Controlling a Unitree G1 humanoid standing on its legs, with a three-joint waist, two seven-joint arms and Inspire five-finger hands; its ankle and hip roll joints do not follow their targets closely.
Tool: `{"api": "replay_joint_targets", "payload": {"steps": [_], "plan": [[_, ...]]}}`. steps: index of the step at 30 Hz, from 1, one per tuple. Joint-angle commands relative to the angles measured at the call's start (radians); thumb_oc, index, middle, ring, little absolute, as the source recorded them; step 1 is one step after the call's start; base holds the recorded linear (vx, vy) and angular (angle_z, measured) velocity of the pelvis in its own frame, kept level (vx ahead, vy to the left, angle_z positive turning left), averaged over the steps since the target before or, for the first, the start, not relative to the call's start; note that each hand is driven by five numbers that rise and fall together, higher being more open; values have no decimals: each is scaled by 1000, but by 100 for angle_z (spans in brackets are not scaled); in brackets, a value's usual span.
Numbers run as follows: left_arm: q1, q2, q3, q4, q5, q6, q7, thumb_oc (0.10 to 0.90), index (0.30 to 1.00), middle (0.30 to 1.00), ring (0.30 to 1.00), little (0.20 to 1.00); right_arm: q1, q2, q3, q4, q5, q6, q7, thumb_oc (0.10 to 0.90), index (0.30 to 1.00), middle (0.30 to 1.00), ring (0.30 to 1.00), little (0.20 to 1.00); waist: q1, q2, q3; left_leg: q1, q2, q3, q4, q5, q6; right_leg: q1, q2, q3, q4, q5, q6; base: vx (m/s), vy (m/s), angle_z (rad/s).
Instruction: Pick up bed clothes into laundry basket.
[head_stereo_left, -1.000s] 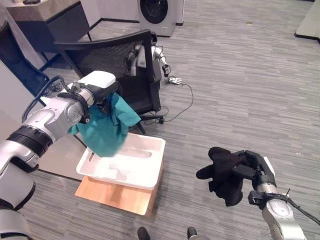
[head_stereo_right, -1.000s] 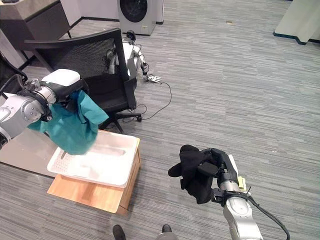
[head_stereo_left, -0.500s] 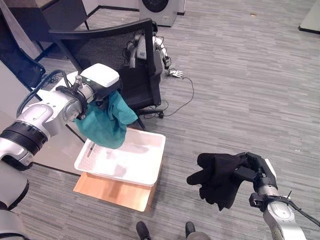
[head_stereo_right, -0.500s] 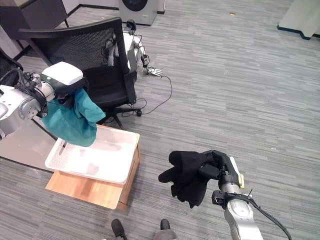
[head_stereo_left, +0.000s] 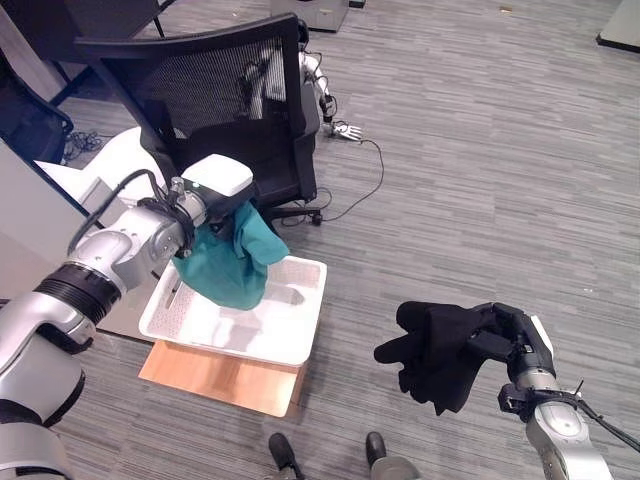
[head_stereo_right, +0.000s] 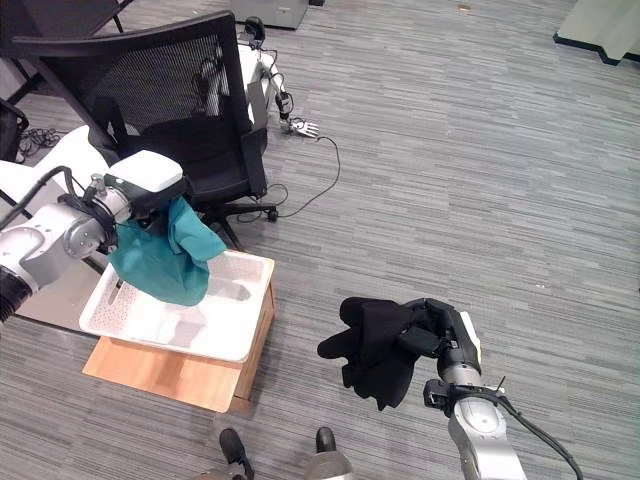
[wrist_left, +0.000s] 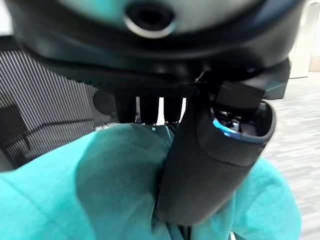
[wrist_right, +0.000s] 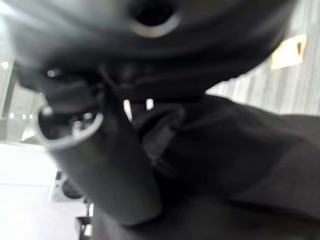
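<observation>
Over the white plastic laundry basket (head_stereo_left: 300, 345) I see my left hand (wrist_left: 215, 165) clenched on a teal garment of soft cloth (head_stereo_left: 232, 262); in its wrist view the thumb presses into the folds and the fingers curl down behind them. The teal garment hangs from that hand with its lower end still in the air above the basket. The basket rests on a small wooden table (head_stereo_left: 215, 378) on the grey striped carpet floor (head_stereo_left: 480, 180).

My right hand (head_stereo_left: 512, 343) is off to the right, well apart from the basket, and grips a black bunched garment (head_stereo_left: 437, 345) that dangles in the air above the floor. Its wrist view shows the thumb laid across the dark cloth, fingers wrapped into it.

Behind the basket stands a black mesh-backed office chair (head_stereo_left: 215, 100), and beyond the chair a small grey robot arm (head_stereo_left: 335, 115) lies on the floor with a thin cable (head_stereo_left: 372, 195) trailing from it.
</observation>
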Motion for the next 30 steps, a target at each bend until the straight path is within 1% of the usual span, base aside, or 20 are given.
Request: {"api": "replay_joint_targets", "payload": {"steps": [1, 12, 15, 16, 18, 21, 22, 25, 30], "plan": [[-117, -10, 182, 81, -28, 17, 73, 400, 300, 300, 300, 300, -92, -93, -73, -142, -3, -114, -26, 400, 300, 300, 300, 300, 16, -1, -52, 149, 66, 49, 2, -115, -87, -69, -22, -21, 12, 41, 78, -1, -5, -3], [-50, -60, 221, 128, -26, 25, 67, 400, 300, 300, 300, 300, -96, -95, -70, -146, -6, -104, -31, 400, 300, 300, 300, 300, 11, -3, -25, 135, 71, 53, 2, -111, -91, -86, -16, -22, 13, 42, 73, 0, 0, 0], [-19, -92, 235, 199, -13, 33, 68, 400, 300, 300, 300, 300, -95, -98, -62, -165, -11, -104, -28, 400, 300, 300, 300, 300, 2, -10, -13, 130, 75, 63, 2, -108, -93, -98, -11, -15, 14, 44, 71, -6, -2, -1], [-19, -93, 235, 200, -13, 33, 69, 400, 300, 300, 300, 300, -95, -98, -62, -165, -11, -103, -28, 400, 300, 300, 300, 300, 2, -10, -14, 129, 76, 64, 2, -108, -93, -98, -11, -15, 14, 44, 71, -18, 0, -7], [-12, -125, 240, 250, 0, 41, 72, 400, 300, 300, 300, 300, -97, -97, -59, -178, -6, -105, -28, 400, 300, 300, 300, 300, -6, -14, -4, 123, 79, 72, 2, -106, -94, -110, -7, -9, 15, 46, 70, -25, 0, -21], [-5, -143, 242, 289, 17, 49, 71, 400, 300, 300, 300, 300, -95, -101, -61, -185, -4, -104, -30, 400, 300, 300, 300, 300, -12, -15, 1, 120, 81, 79, 2, -107, -96, -121, -4, -2, 15, 49, 69, -1, 0, -11], [7, -159, 256, 323, 13, 52, 71, 400, 300, 300, 300, 300, -91, -101, -64, -191, -5, -104, -31, 400, 300, 300, 300, 300, -16, -15, 1, 119, 82, 87, 2, -107, -98, -125, -1, 3, 14, 50, 69, 4, -3, -9], [18, -171, 270, 368, 15, 59, 69, 400, 300, 300, 300, 300, -86, -105, -72, -198, -1, -104, -34, 400, 300, 300, 300, 300, -24, -14, 0, 120, 83, 95, 2, -106, -100, -128, 2, 7, 14, 50, 68, 15, 2, -9], [28, -181, 282, 391, 18, 63, 71, 400, 300, 300, 300, 300, -73, -105, -83, -206, 7, -110, -36, 400, 300, 300, 300, 300, -36, -10, -2, 133, 85, 104, 2, -115, -103, -120, 4, 10, 13, 43, 68, 26, 4, -9]]}}
